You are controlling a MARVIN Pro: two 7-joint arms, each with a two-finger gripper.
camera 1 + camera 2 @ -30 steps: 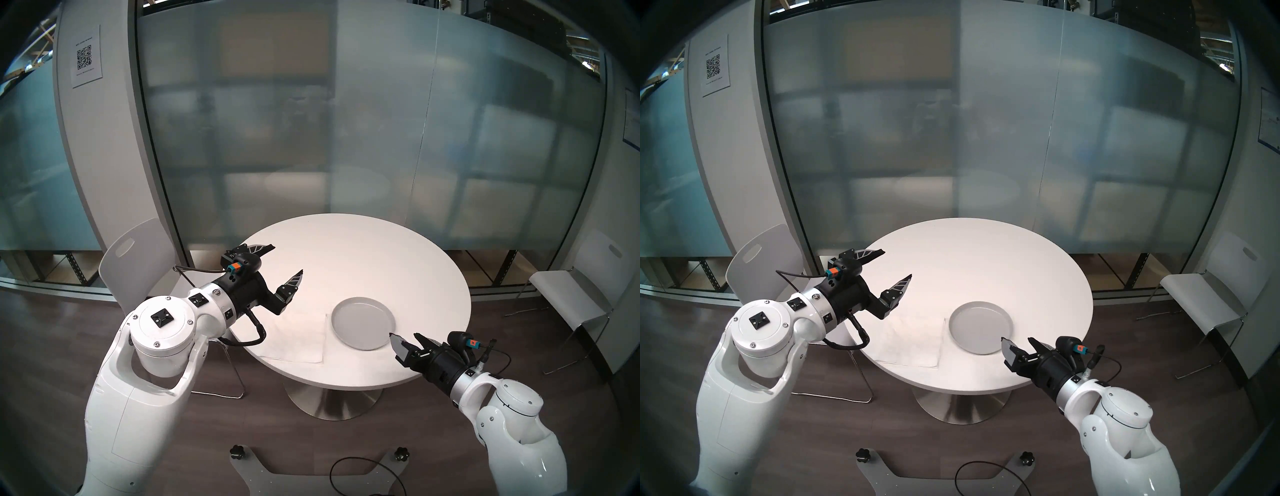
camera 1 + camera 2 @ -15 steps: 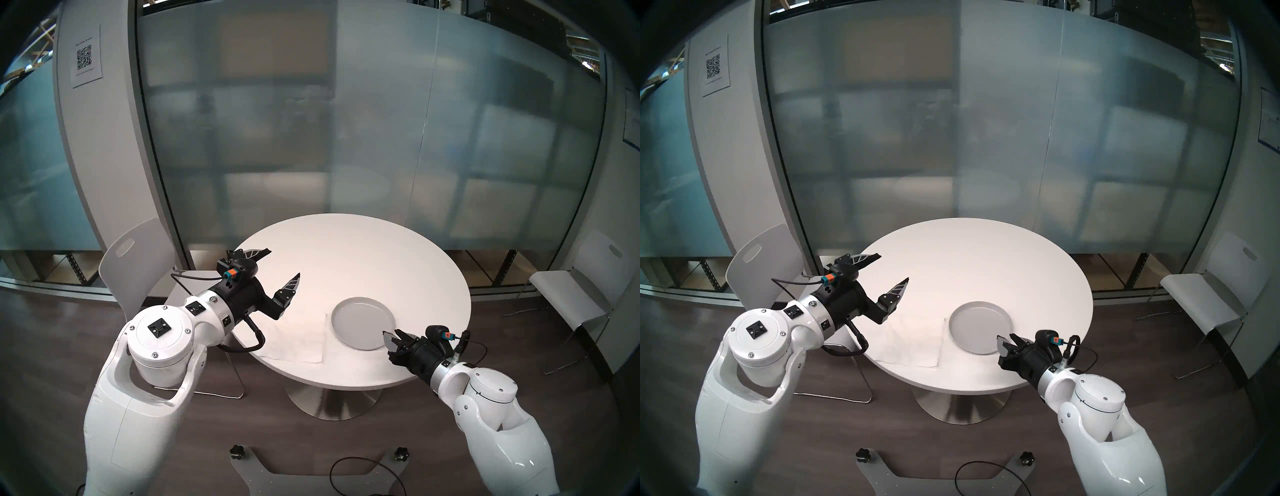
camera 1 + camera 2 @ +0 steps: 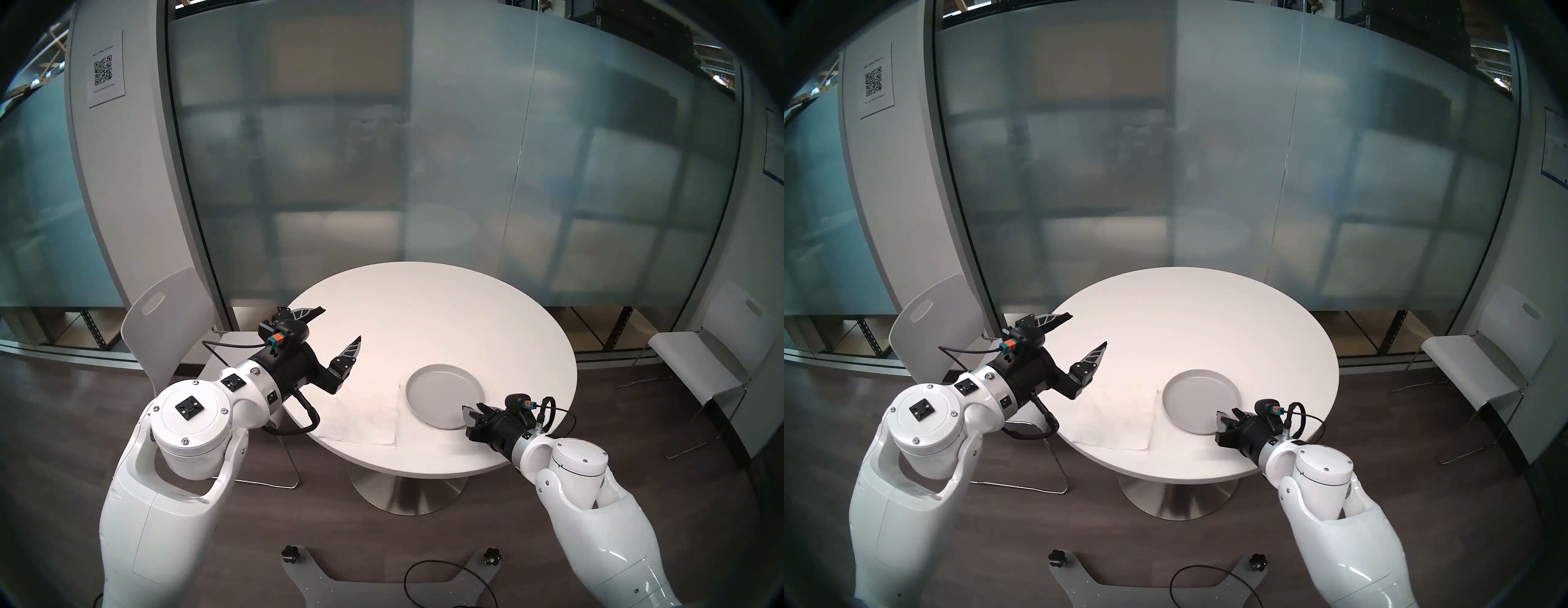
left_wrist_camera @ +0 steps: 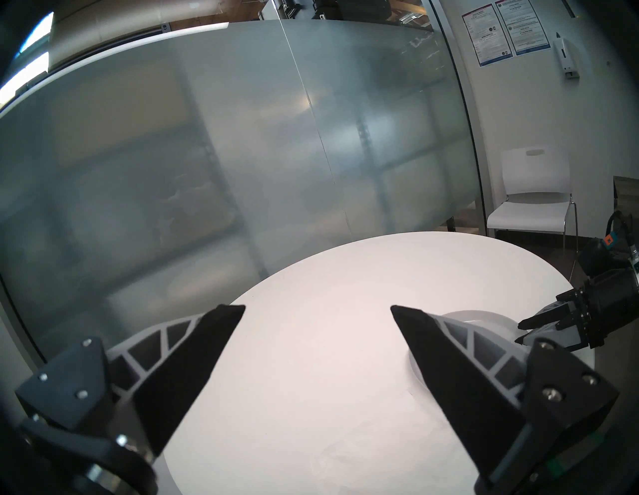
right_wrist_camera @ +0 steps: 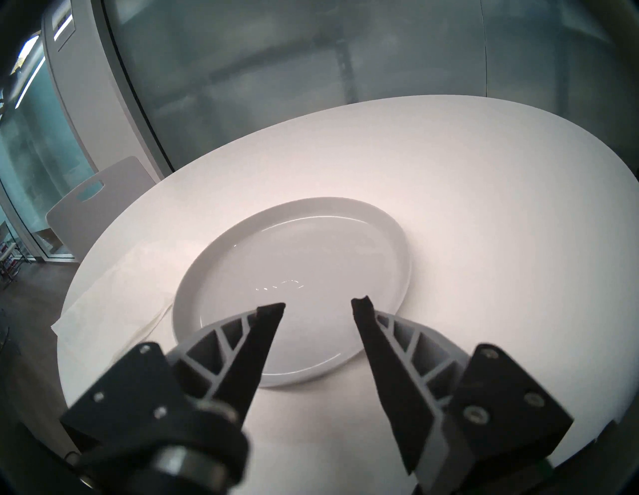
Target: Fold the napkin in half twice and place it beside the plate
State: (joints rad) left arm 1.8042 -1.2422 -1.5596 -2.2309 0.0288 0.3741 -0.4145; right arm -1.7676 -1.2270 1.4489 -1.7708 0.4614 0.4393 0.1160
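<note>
Napkin: lies flat and unfolded on the round white table, at its near-left edge, its right side just beside the plate
Plate: light grey, empty, on the table's near-right part
Left gripper: fingers spread wide, empty, held above the table beyond the napkin
Right gripper: jaws part-way apart with nothing between them, tips over the plate's near rim

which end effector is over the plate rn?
The right end effector, jaws partly open at the plate's near rim. The left end effector hangs wide open, far left.
</note>
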